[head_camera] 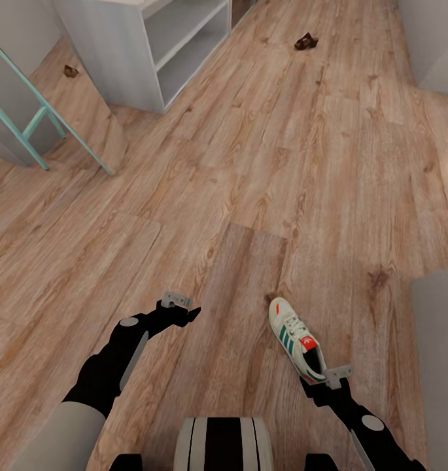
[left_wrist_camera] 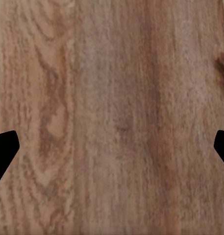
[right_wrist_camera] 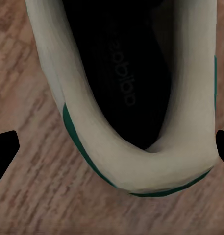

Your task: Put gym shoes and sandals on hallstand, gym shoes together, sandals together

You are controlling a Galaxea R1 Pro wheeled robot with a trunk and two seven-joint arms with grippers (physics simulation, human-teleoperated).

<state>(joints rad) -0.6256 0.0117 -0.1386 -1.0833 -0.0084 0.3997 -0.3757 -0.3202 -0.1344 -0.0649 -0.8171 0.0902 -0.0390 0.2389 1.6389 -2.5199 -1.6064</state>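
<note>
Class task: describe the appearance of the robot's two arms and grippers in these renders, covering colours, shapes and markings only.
Both arms are glossy black with round grey joint caps. The left arm turns pale grey-white nearer the shoulder. Each wrist carries a small light-grey bracket with holes. The left gripper has black pointed fingers; in the right wrist view the fingertips are black wedges. No cables or lettering visible.

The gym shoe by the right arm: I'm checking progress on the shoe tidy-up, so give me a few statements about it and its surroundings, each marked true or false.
1. The gym shoe lies on the corridor floor. True.
2. The right gripper has its fingers spread wide, with the shoe's heel opening between them. True.
3. The left gripper holds a sandal. False: between its open fingers is bare floor.
4. A sandal lies on the floor far ahead. True.
5. The gym shoe sits on the hallstand. False: it is on the floor, well away from the unit.
</note>
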